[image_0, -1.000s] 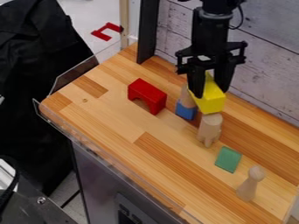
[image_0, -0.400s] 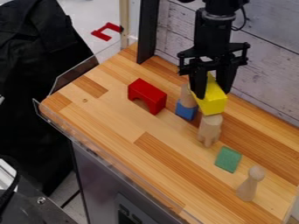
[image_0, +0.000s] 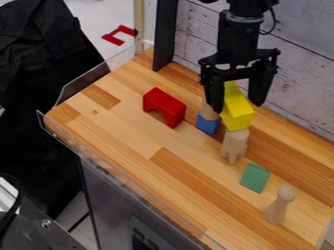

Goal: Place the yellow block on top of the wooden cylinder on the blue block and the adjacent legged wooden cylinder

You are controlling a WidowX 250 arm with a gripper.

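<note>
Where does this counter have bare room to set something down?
Bare wood lies left of the red arch and between the green block and the counter's near edge. It is crowded around the gripper, yellow block, blue block and legged wooden piece.

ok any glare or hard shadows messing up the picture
camera view: no strong glare on the wooden counter, soft shade under the red arch block; camera view: yellow block brightly lit, black gripper too dark for much surface detail

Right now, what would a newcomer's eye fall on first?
The bright yellow block, inside the open black two-finger claw, apparently resting on a pale wooden piece. Then the red arch-shaped block, standing on the wooden counter near the small blue block.
</note>
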